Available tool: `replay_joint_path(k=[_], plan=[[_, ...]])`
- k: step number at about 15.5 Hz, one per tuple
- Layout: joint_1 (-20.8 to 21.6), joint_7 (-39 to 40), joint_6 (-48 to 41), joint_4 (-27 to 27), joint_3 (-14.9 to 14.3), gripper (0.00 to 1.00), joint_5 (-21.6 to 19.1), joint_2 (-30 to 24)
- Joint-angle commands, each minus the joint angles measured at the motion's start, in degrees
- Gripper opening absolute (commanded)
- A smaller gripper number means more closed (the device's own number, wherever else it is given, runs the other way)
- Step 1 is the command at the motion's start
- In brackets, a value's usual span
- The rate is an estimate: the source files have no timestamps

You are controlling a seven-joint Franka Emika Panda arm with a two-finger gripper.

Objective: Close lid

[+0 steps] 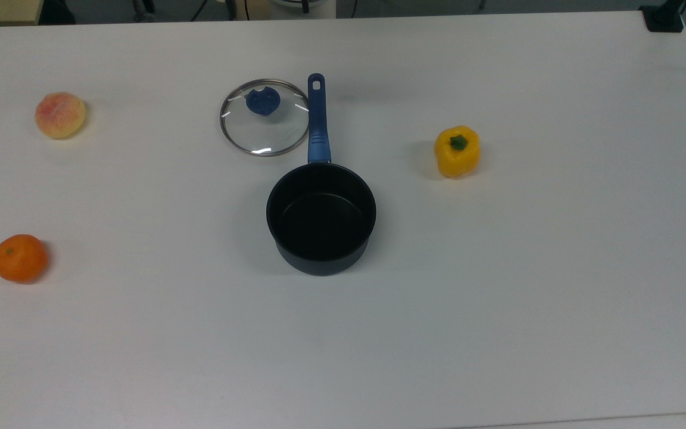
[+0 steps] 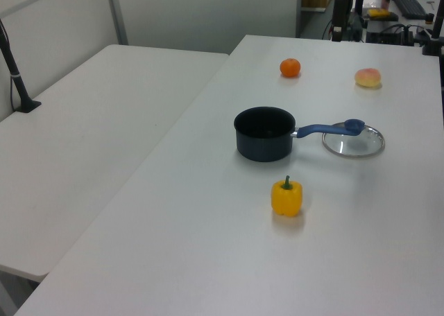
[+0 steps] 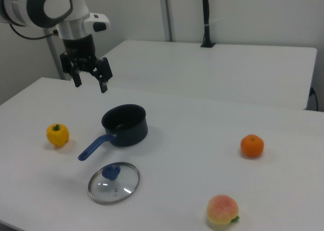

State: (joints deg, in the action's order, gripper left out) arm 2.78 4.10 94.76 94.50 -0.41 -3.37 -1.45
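The lid lies flat on the white table, knob up, just beside the saucepan's long blue handle; in the top view its rim sits at the handle's left and seems to touch it, though the contact is hard to confirm. The blue knob stands off-centre in the glass as the top view shows it. The black saucepan stands open and upright near the lid, with nothing inside it.

In the right view the gripper hangs in the air above the table, up and to the right view's left of the saucepan. Its two fingers point down and are spread apart, with nothing between them. The lid lies well apart from them, low in the right view, on the nearer side of the saucepan and its handle.

A yellow bell pepper stands on the saucepan's other side from the lid in the top view. A peach and an orange lie well apart toward the top view's left edge. In the left view the lid rests beyond the handle's end, with the pepper nearer the camera.
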Motion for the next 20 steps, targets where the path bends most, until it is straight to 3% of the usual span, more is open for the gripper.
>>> replay_joint_path(k=[1, 12, 20], plan=[[-0.7, 6.0, -1.3, 3.4, -1.4, 1.00, 0.8, -0.7], [-1.0, 11.9, 1.0, 20.3, -3.2, 1.00, 4.9, -0.1], [-1.0, 11.8, 20.1, 32.0, -3.2, 1.00, 5.6, -0.1]])
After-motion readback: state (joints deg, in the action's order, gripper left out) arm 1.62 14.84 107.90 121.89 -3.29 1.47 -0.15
